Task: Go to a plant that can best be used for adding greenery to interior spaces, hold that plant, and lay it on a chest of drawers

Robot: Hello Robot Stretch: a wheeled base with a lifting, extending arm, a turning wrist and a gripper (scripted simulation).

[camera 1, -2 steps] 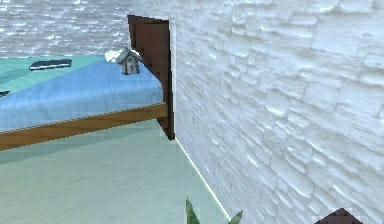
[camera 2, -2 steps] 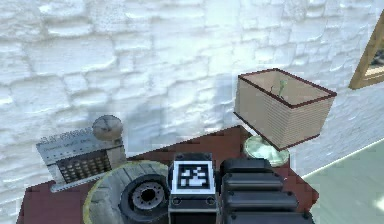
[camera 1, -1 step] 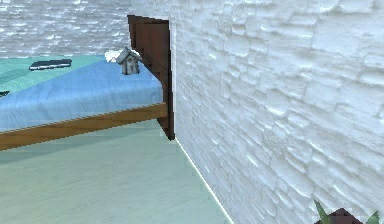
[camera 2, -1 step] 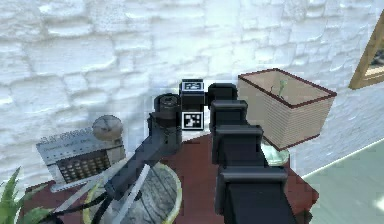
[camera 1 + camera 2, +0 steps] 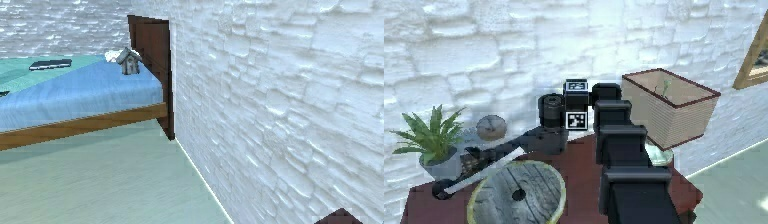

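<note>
2 thin fingers of the claw [image 5: 456, 182] reach low toward the arm side view's left, across a dark wooden top [image 5: 579, 165]. Their tips lie near the plant [image 5: 429, 130]. I cannot tell whether the claw holds anything, nor how its fingers are set, because the top and the things on it lie right behind it.

The plant, a spray of green leaves in a grey pot [image 5: 439, 165], stands upright at the top's left end. I cannot say whether the tips touch it. 1 small round ball [image 5: 491, 127] sits just beside it by the white brick wall [image 5: 504, 50]. 1 round wooden disc [image 5: 514, 195] lies in front of the fingers. Past the arm [image 5: 629, 170] stands a lamp with a tan shade [image 5: 669, 105]. Ahead, the forward view shows a blue bed [image 5: 70, 95].

The step in hand looks like the grasp. It would go best taken on the pot's body, not the leaves, with the fingers level on either side. The lift should go straight up before any swing, so the pot clears the ball and the disc.
</note>
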